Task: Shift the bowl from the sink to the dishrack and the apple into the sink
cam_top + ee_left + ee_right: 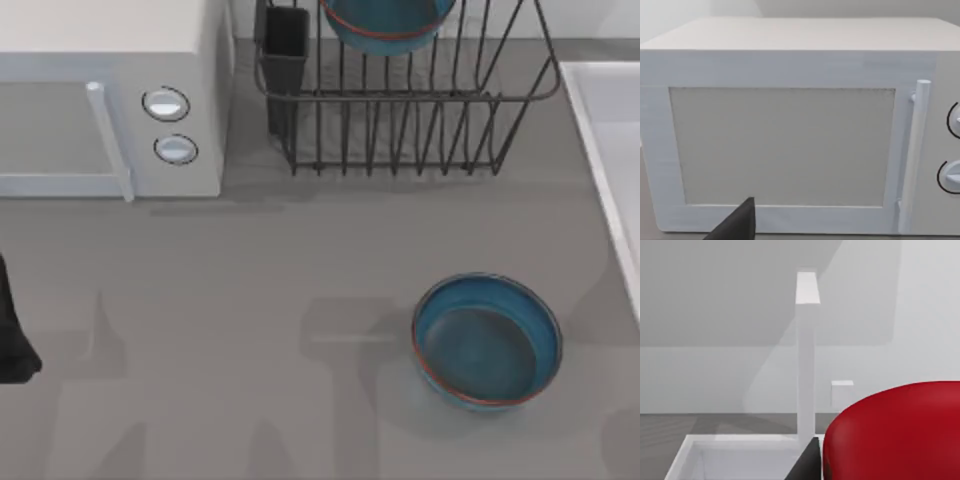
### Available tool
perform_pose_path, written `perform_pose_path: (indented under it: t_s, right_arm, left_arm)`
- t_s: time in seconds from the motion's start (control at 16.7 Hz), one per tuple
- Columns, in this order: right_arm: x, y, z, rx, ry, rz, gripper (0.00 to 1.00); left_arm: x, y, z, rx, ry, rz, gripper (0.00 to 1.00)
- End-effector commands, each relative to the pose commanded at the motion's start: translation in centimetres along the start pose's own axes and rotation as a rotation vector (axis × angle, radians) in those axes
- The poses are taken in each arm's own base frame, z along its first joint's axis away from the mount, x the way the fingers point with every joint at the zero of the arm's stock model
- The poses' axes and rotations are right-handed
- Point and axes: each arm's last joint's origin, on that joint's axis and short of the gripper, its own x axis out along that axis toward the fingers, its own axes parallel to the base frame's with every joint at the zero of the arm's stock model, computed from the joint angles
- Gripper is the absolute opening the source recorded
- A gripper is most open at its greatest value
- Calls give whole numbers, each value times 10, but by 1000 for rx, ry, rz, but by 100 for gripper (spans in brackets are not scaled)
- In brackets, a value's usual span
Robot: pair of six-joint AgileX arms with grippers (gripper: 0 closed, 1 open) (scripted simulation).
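Seen from above the table, a deep-blue glazed bowl (487, 341) with a thin reddish-brown rim sits upright on the grey tabletop (250, 330), toward the right and apart from everything else. At the far edge stands the dishrack (400, 110), dark wire with thin upright bars and flared sides, and a dark utensil cup (285, 50) at its left corner. A second blue bowl (385, 25) of the same look rests inside the rack, cut off by the picture's upper edge. To the rack's left is a white microwave (110, 100) with two round knobs (166, 104) and a bar handle. Along the right edge runs the pale raised rim of the sink (600, 150). A dark piece of the left arm (12, 330) pokes in at the left edge, near the front of the microwave.

From the left wrist, the microwave's door (785, 145) faces the camera squarely, its handle (914, 155) upright beside the knobs. One dark fingertip (740, 222) of the left gripper juts up from below; how far its fingers stand apart I cannot tell.

From the right wrist, the apple (895, 435), glossy and red, looms very close, with a dark finger (807, 462) of the right gripper touching its side. Beyond lies the sink's white basin (730, 455) with its upright white faucet (806, 355). The apple appears to be held by the right gripper over the sink.
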Motion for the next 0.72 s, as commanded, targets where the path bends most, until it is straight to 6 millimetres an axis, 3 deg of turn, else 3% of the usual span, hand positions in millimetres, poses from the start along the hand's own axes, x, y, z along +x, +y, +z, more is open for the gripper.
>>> perform_pose_path:
  t_s: [0.24,0.42,0.72]
  right_arm:
    - [-3,2,-50,-10,-18,1,0]
    - [-9,6,-77,-11,-18,0,0]
    - [-13,9,-89,-9,-12,-1,0]
  left_arm:
    - [0,0,0,0,0,0,100]
    - [0,0,0,0,0,0,100]
    - [0,0,0,0,0,0,100]
